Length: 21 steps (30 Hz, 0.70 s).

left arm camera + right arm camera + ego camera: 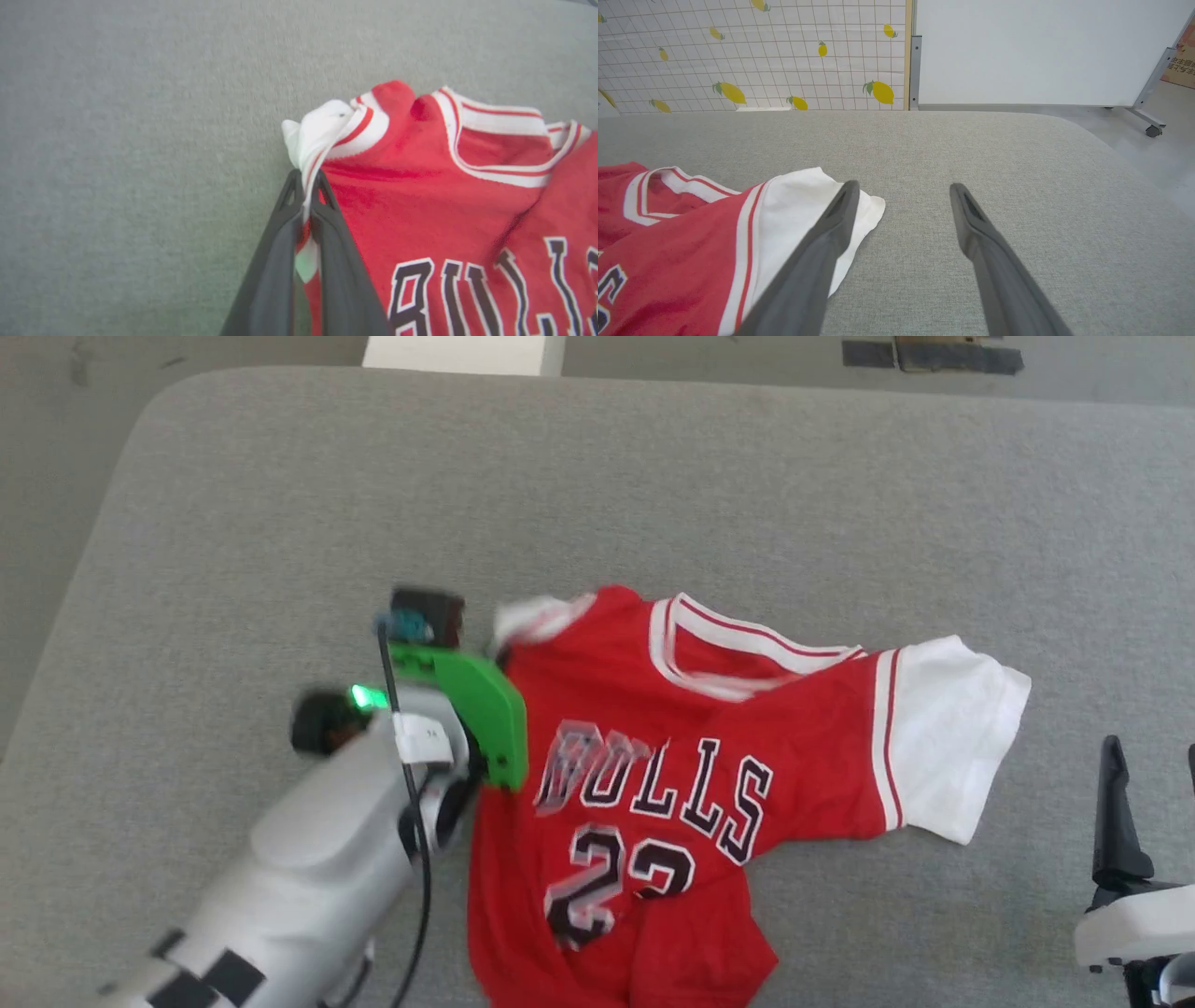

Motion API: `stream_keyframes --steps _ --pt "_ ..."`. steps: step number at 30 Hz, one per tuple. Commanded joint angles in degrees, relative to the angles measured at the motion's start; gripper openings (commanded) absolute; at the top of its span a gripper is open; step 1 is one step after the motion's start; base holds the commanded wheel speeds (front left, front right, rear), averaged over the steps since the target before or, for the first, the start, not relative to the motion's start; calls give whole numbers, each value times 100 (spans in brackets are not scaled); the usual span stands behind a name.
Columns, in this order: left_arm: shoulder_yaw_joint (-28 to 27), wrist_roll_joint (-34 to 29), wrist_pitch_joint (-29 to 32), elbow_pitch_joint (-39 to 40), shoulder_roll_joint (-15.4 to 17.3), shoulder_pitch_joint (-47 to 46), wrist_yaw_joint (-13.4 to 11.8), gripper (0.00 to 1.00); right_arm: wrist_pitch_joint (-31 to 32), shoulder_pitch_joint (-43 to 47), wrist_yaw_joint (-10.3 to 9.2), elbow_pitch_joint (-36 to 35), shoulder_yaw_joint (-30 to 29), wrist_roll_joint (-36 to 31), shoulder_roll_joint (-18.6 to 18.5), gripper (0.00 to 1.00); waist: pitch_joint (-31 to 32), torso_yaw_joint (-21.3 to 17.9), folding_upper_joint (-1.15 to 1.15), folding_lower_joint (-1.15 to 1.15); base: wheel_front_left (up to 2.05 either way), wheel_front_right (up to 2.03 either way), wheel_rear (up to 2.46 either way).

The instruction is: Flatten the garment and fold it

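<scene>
1. Head view. Shows the garment (653,775) face-up on the grey padded table (280,504), a little below frame centre, collar toward the top, hem running off the bottom edge. Places the left arm (308,859) at the garment's left margin, wrist over the crumpled sleeve (537,616). Places the right gripper (1154,784) at lower right, apart from the flat white sleeve (952,737).
2. Left wrist view. Shows the left gripper (307,184) pinched fully together on the crumpled sleeve, with white cloth bulging out above the fingertips. Puts the whole body of the garment to the right of the fingers and bare table to the left. Suggests a sleeve-to-sleeve axis running across the frame, hence an outward pull toward frame left as the likely flattening move.
3. Right wrist view. Shows the right gripper spread wide and holding nothing, with the flat white sleeve just beside its left finger and partly behind it. Marks the left arm as the one engaged, the right as the nearer to the opposite sleeve.
</scene>
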<state>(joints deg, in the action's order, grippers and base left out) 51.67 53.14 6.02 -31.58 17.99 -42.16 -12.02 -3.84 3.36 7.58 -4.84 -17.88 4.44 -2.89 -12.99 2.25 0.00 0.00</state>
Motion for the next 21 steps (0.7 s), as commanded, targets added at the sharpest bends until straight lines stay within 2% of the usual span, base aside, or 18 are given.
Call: stream_keyframes --steps 1,4,7,10,11,12,13,17,21 --pt "-1 -226 -195 153 101 -265 -146 0 23 37 -9 -36 -7 -7 2 100 96 118 0 0 0 0 0" --pt "173 -645 -392 572 200 -381 -389 0 44 94 -9 -43 23 11 2 100 152 205 0 0 0 0 0" --pt "591 -1094 -297 904 289 -292 -609 0 54 127 -9 -50 79 31 2 100 159 255 0 0 0 0 0" --pt "718 -853 -37 887 139 170 -683 0 63 128 -9 -52 114 38 2 100 130 280 0 0 0 0 0" --pt "721 -697 90 762 85 365 -715 14 66 120 -9 -57 127 40 2 100 110 279 0 0 0 0 0" --pt "728 -584 200 636 53 506 -733 85 70 109 -9 -64 143 38 2 100 85 269 0 0 0 0 0" --pt "662 -450 184 518 -2 637 -743 100 69 93 -9 -71 161 37 2 100 57 253 0 0 0 0 0" --pt "383 -51 -33 219 -211 917 -643 100 79 60 -9 -93 113 2 2 100 -29 227 0 0 0 0 0" --pt "146 152 -288 202 -270 949 -494 100 82 55 -9 -85 43 -10 2 100 -54 247 0 0 0 0 0"
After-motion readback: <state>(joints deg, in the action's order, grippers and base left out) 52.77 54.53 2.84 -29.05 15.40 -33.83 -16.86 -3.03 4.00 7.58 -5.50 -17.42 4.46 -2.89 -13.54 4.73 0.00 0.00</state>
